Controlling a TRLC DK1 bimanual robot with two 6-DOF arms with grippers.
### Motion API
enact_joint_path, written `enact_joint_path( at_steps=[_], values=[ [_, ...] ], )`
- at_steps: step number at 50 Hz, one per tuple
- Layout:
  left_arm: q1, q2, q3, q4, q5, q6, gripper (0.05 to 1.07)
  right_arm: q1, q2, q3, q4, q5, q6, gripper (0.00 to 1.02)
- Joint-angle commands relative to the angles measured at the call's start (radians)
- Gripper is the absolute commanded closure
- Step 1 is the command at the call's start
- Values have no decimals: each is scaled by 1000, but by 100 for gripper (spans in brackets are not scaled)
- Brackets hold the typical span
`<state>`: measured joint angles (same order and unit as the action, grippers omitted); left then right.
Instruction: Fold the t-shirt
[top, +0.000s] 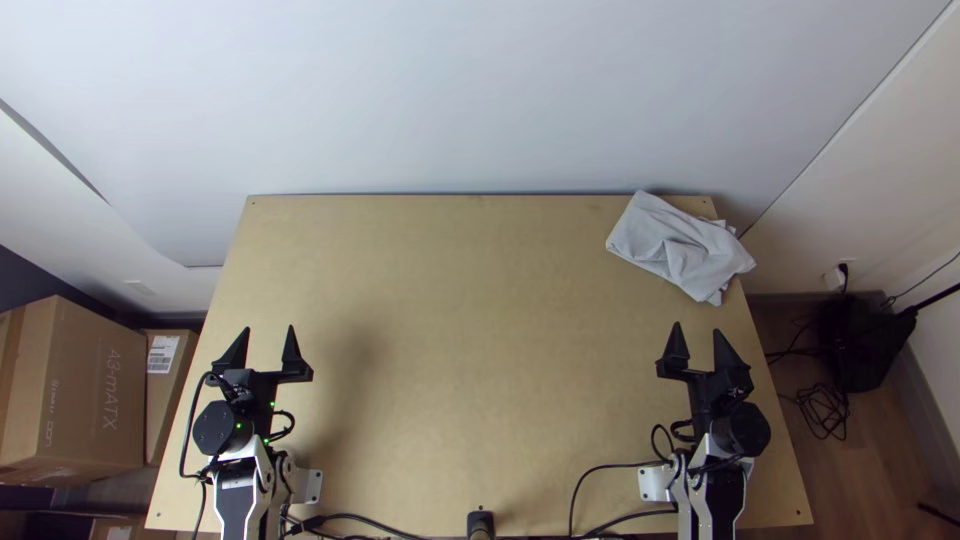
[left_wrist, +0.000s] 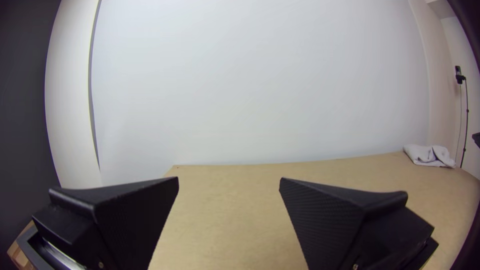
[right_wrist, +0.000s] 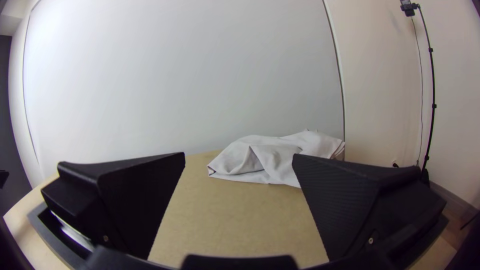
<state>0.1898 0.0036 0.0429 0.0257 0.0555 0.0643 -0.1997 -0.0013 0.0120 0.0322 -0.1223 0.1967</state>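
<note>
A light grey t-shirt (top: 678, 248) lies bunched at the table's far right corner, a bit of it past the right edge. It also shows in the left wrist view as a small grey heap (left_wrist: 429, 155), and in the right wrist view as wrinkled cloth (right_wrist: 270, 159). My left gripper (top: 270, 330) stands open over the table's left side, far from the shirt; its fingers are wide apart around nothing in its wrist view (left_wrist: 229, 179). Nearer the shirt, on the table's near side of it, my right gripper (top: 696, 328) is open and holds nothing (right_wrist: 239, 155).
Bare wooden table (top: 480, 340) lies between the arms. A white wall (top: 480, 90) rises behind the far edge. Cables (top: 620, 468) run along the near edge beside a small black mount (top: 480, 523). Cardboard boxes (top: 80, 390) stand off the left side.
</note>
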Motion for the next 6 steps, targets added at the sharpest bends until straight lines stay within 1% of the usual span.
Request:
enact_joint_path(
  at_steps=[1,6],
  values=[
    [5,-4,-40,-26,-2,3,10,-6,-3,-7,-11,6,-13,3],
    [5,-4,-40,-26,-2,3,10,-6,-3,-7,-11,6,-13,3]
  ],
)
